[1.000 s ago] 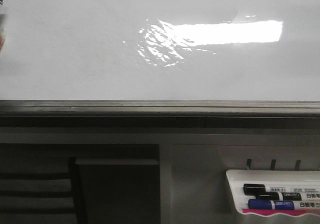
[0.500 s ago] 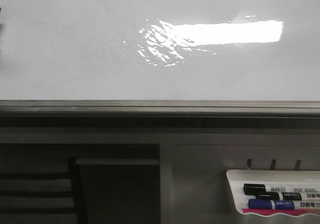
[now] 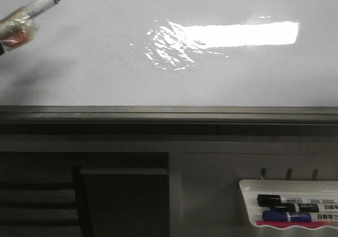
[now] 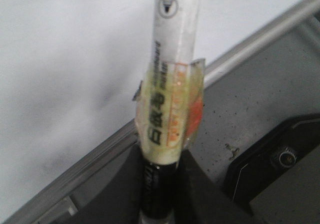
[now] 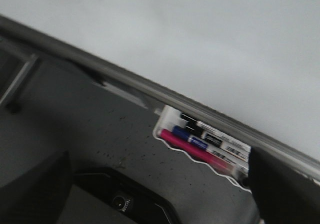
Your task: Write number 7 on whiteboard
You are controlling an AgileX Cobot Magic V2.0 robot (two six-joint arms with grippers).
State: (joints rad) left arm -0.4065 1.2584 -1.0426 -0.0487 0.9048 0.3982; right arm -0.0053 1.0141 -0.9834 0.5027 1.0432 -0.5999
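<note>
The whiteboard (image 3: pixel 105 63) filled the upper front view, bare of any visible stroke, with a rectangular light glare (image 3: pixel 237 34) right of centre and its grey frame rail (image 3: pixel 169 113) below. A marker (image 3: pixel 26 20) wrapped in clear tape slanted in at the upper left edge, tip out of view. The left gripper (image 4: pixel 159 184) was clamped on this marker's barrel. The right gripper's (image 5: pixel 165 204) opening could not be judged. A white tray (image 3: pixel 248 195) of markers hung lower right.
</note>
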